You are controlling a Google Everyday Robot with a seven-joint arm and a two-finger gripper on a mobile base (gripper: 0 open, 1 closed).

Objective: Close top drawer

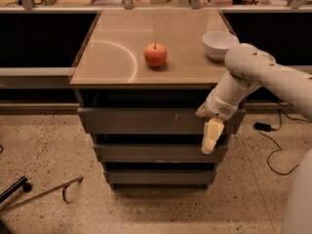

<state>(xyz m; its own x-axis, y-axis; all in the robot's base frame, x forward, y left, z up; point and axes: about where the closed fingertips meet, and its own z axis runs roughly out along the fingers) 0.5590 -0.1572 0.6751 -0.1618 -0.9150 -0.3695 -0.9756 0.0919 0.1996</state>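
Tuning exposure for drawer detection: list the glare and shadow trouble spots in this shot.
Camera view: a curved glare arc crosses the tabletop left of the apple. Camera view: the gap above the top drawer sits in deep shadow. Camera view: the tool, hanging before that drawer's right end, is evenly lit.

I see apple [155, 55] mid worktop [112, 67], bowl [219, 44] right of it, near right edge. Top drawer [146, 121] directly under worktop, gap between worktop edge and drawer front. Two narrower drawers [156, 152] stacked below. Gripper [209, 145] in front of top drawer's right end, hanging toward second drawer. Cable [273, 140] on floor, right of drawers.
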